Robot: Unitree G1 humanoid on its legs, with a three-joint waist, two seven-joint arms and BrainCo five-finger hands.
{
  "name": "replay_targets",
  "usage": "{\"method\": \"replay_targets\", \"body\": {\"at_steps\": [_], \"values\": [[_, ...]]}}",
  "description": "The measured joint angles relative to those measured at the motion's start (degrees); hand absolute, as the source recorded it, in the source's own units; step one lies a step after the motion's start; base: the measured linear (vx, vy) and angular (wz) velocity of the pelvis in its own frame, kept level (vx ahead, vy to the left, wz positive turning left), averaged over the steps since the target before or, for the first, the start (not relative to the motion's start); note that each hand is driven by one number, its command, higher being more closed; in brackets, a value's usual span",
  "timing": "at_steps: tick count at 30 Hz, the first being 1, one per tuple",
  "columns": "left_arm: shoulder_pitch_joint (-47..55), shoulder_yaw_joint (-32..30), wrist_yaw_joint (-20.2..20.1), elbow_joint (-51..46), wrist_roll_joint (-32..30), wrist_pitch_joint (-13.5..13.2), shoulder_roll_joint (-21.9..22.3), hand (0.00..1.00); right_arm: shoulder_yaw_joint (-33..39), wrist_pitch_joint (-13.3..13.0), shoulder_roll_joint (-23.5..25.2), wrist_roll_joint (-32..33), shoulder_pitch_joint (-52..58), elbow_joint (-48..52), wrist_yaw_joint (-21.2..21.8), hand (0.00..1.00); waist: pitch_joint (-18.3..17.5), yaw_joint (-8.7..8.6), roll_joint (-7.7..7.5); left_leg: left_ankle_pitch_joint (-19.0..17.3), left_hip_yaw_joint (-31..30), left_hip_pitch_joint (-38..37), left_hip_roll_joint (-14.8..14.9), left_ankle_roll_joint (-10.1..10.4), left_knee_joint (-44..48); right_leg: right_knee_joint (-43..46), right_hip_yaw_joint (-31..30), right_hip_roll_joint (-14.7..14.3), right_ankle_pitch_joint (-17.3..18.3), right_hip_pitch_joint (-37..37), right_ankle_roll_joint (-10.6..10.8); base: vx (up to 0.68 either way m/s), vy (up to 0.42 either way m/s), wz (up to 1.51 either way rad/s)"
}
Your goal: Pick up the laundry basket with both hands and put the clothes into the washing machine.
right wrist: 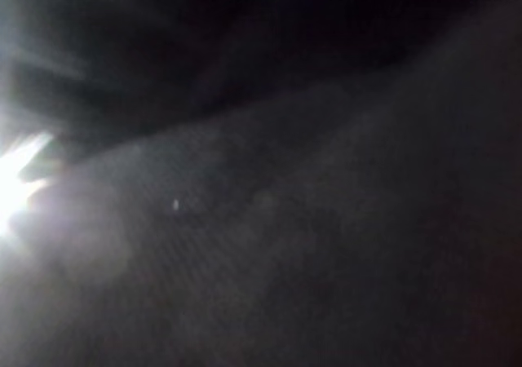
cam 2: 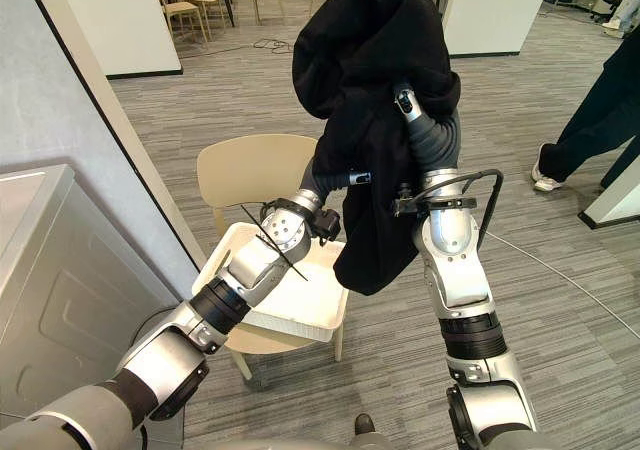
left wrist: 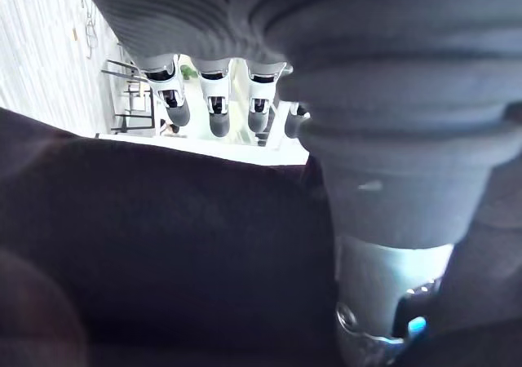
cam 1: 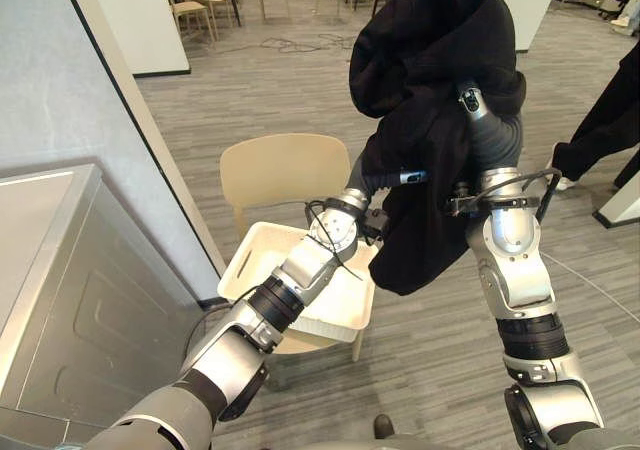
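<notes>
A black garment hangs high in the air above the floor, to the right of the white laundry basket. The basket rests on a beige chair. My left arm reaches up from the basket side, and its hand is tucked behind the cloth. In the left wrist view, my left hand's fingers stand straight in a row above the dark cloth. My right arm rises from the lower right. Its ribbed wrist cover goes up into the garment, which drapes over the hand and hides it.
A grey washing machine stands at the lower left beside a pale wall. A person in dark clothes stands at the right edge. Wooden chairs and tables stand far back. Grey plank floor lies around the chair.
</notes>
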State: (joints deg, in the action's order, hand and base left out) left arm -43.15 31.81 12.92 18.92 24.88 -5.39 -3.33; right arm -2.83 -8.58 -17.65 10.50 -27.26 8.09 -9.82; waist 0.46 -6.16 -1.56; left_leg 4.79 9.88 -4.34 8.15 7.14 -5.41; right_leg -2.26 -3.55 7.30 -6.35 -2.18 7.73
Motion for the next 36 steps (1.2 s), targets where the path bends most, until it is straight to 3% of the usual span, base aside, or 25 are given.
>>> {"method": "replay_targets", "body": {"at_steps": [1,13,18,19,27,30,35,36], "values": [[-0.3,0.0,0.0,0.0,0.4,0.0,0.0,1.00,0.0,-0.1,0.4,0.0,0.1,0.0,0.0,1.00,-0.1,-0.10,0.01,0.0,0.0,0.0,0.0,0.0,0.0,0.0,0.0,0.0,0.0,0.0,0.0,0.00,0.000,0.00],[-0.8,-0.4,-0.1,-2.8,1.1,-0.3,1.3,1.00,0.6,-1.2,3.8,0.2,3.3,1.9,-0.1,1.00,-1.5,-1.03,0.26,0.0,0.3,-0.2,0.0,0.0,0.0,0.0,0.0,0.0,0.0,0.1,0.0,0.00,-0.001,0.00],[-0.8,-0.5,-0.2,-2.8,2.1,-0.3,2.2,1.00,1.0,-1.3,3.8,0.4,4.8,1.9,-0.1,1.00,-2.3,-0.86,1.42,0.0,0.2,-0.2,0.0,0.0,0.0,0.0,0.2,0.0,0.0,0.3,0.0,0.00,0.000,0.01],[-0.8,-0.5,-0.3,-2.8,2.5,-0.3,2.3,1.00,1.0,-1.3,3.8,0.5,5.1,1.9,-0.1,0.00,-2.4,-0.87,1.64,0.0,0.1,-0.2,0.0,0.0,0.0,0.0,0.2,0.0,0.0,0.3,0.0,0.00,0.000,0.03],[-0.8,-3.1,-0.4,-3.1,4.1,-0.2,2.6,1.00,2.5,-1.3,3.7,2.5,9.1,2.0,0.9,0.00,-2.5,-0.85,1.70,0.0,-0.2,-0.3,0.0,0.0,0.0,0.0,0.4,0.0,0.6,0.5,0.1,0.00,0.000,0.01],[-0.4,-4.8,-0.6,-5.9,4.2,-0.2,0.8,1.00,4.3,-1.2,3.5,3.3,11.7,3.1,2.7,0.00,-2.4,-0.80,1.74,0.0,-0.2,-0.3,0.0,0.0,0.0,0.0,0.4,0.0,0.6,0.5,0.1,0.00,0.000,0.00],[6.2,-16.1,-0.5,-14.9,4.3,-0.4,-1.8,1.00,13.8,-1.1,3.5,6.5,16.8,6.6,3.8,0.00,-2.8,-0.91,2.57,0.0,-0.4,-0.6,0.0,0.0,0.0,0.0,0.6,0.0,0.4,0.9,0.4,0.00,0.000,0.01],[11.4,-22.5,-0.3,-19.5,4.3,-1.4,-3.1,1.00,18.2,-1.2,3.6,7.5,19.4,8.7,3.7,0.00,-3.0,-0.91,3.12,0.0,-0.6,-0.6,0.0,0.0,0.0,0.0,0.6,0.0,0.4,1.0,0.4,0.00,0.000,0.00]]}}
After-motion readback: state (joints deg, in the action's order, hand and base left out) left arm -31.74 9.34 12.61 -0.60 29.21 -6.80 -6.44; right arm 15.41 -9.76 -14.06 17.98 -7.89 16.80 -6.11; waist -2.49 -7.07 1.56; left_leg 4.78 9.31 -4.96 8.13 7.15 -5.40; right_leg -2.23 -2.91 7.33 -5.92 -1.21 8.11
